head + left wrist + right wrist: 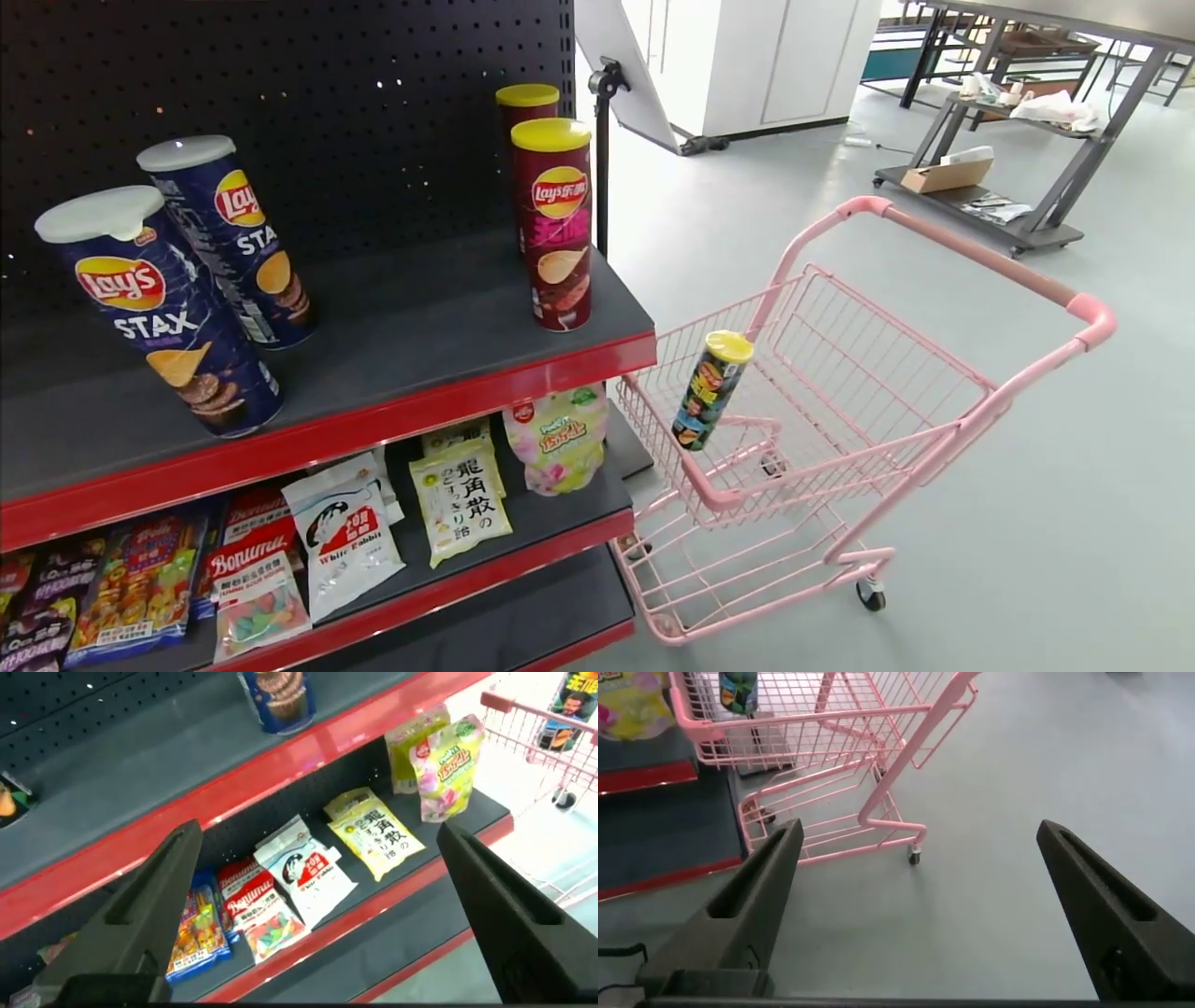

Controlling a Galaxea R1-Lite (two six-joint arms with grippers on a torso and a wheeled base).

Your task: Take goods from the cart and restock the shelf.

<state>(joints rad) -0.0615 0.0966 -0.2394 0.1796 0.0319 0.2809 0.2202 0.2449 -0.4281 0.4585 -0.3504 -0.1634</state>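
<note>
A pink shopping cart (pixel 934 243) stands right of the shelf, and one chip can with a yellow lid (pixel 711 390) leans inside its basket. The can (pixel 738 691) and cart (pixel 878 793) also appear in the right wrist view. On the top dark shelf (pixel 401 327) stand two dark blue chip cans (pixel 168 308) and two maroon cans with yellow lids (pixel 553 224). My left gripper (pixel 318 896) is open, hovering in front of the lower shelf of snack bags (pixel 304 873). My right gripper (pixel 915 896) is open over bare floor beside the cart.
The lower shelf (pixel 560 532) holds several snack bags, with a green-pink pouch (pixel 557 439) at its right end. A stand pole (pixel 602 140) rises behind the shelf. Metal racks (pixel 1008 177) and white cabinets (pixel 747 56) stand far back. Open grey floor lies right of the cart.
</note>
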